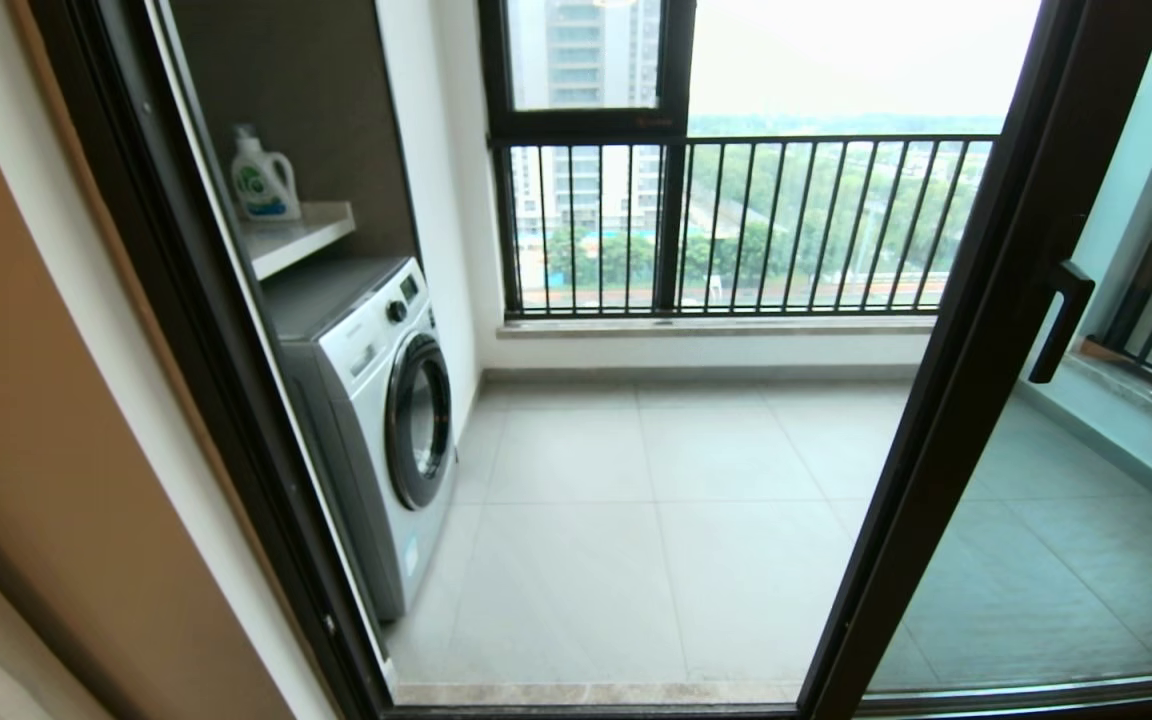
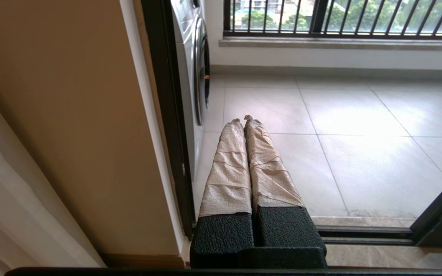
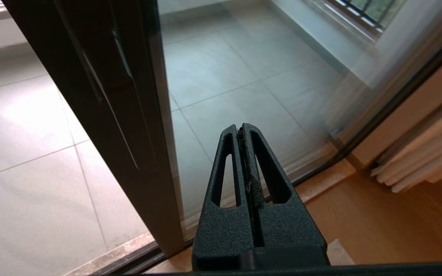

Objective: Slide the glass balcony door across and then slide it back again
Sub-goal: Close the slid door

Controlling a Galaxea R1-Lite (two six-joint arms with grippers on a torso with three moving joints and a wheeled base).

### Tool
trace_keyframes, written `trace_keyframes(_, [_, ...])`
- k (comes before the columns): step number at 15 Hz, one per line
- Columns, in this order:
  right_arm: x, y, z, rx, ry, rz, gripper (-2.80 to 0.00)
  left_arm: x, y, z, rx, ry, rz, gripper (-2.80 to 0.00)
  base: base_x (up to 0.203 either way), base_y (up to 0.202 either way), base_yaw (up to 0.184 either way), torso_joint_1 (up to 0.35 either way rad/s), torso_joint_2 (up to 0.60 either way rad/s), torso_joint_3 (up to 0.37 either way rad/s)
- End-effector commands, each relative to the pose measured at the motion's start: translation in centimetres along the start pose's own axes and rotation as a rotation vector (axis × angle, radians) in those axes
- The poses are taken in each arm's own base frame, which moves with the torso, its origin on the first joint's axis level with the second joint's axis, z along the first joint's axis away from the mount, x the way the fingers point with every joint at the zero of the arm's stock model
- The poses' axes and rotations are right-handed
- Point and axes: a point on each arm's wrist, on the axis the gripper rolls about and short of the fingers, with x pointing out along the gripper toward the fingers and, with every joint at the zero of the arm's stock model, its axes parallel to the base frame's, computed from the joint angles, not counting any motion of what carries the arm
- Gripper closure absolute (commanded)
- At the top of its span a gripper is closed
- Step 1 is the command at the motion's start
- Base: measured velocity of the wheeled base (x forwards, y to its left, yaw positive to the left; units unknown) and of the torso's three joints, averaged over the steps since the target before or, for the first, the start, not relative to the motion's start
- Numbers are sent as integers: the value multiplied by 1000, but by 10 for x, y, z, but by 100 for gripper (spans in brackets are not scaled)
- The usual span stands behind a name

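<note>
While the glass balcony door [image 1: 946, 400] sits slid over to our right, the doorway is wide open onto the balcony.

Our left gripper [image 2: 243, 120] hangs low by the left door frame [image 2: 167, 115], its paper-wrapped fingers [image 2: 228, 168] pressed together around nothing, pointing at the tiled floor [image 2: 351, 126] near the washing machine [image 1: 376, 400]. Our right gripper [image 3: 241, 128] is closed and empty too, just in front of the door's glass, beside its dark frame edge. The black handle [image 1: 1061, 320] is untouched, and a detergent bottle [image 1: 263, 178] sits on the shelf [image 1: 301, 235].
</note>
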Motion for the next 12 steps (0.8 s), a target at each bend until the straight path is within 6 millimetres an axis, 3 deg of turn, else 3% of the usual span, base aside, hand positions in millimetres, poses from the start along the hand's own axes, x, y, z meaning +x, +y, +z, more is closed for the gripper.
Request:
trace_keyframes(1, [27, -1, -2, 3, 23, 40, 0, 0, 0, 0, 0, 0, 1, 0, 0, 0, 0, 0, 0, 0])
trace_keyframes(6, [68, -6, -11, 16, 56, 144, 0, 0, 0, 0, 0, 0, 1, 0, 0, 0, 0, 0, 0, 0])
trace_keyframes(12, [84, 6, -15, 10, 62, 215, 0, 0, 0, 0, 0, 0, 0, 0, 0, 0, 0, 0, 0, 0])
